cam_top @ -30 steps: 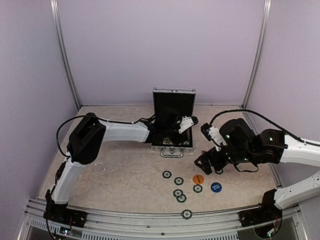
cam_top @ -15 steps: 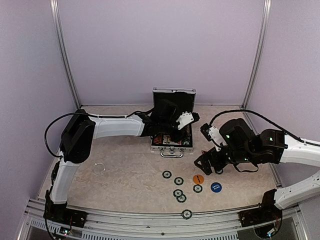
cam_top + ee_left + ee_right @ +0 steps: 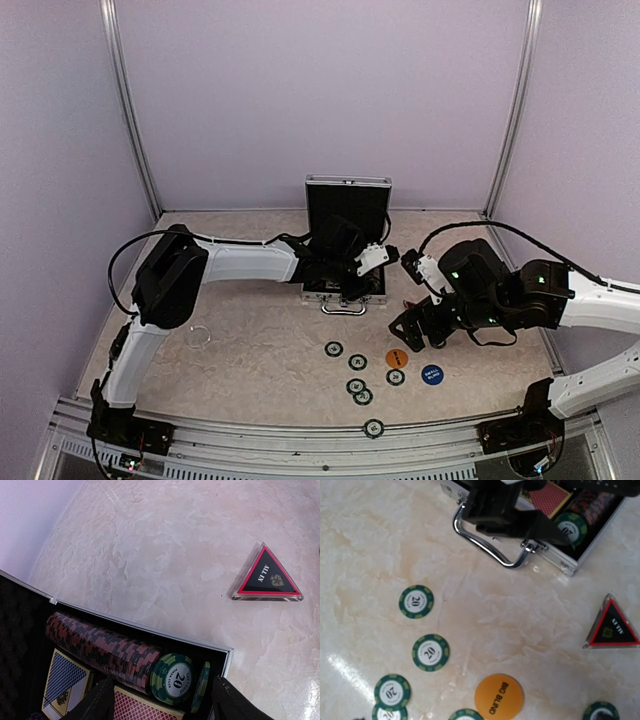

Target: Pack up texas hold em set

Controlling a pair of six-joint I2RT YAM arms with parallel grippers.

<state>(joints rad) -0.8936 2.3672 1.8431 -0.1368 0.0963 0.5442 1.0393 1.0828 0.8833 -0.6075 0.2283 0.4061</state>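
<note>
The silver briefcase (image 3: 345,292) lies open with its black lid (image 3: 347,205) upright. My left gripper (image 3: 366,272) hangs over its right end, open and empty. In the left wrist view its fingers (image 3: 95,705) straddle a row of red chips (image 3: 100,647) that ends in green chips (image 3: 172,677). One green chip (image 3: 201,686) leans against the case's end wall. Blue (image 3: 65,677) and red (image 3: 140,707) card decks lie beside the row. The triangular marker (image 3: 267,576) lies on the table outside the case. My right gripper (image 3: 418,335) hovers open over the orange disc (image 3: 499,697), above the blue disc (image 3: 432,374).
Several green chips (image 3: 357,362) lie loose on the table in front of the case, and one (image 3: 373,428) sits on the front rail. The case handle (image 3: 490,545) juts toward the chips. A small clear ring (image 3: 198,336) lies at the left. Purple walls enclose the table.
My left gripper rose toward the lid half a second ago and has come back down over the case's right end. The right arm has not moved.
</note>
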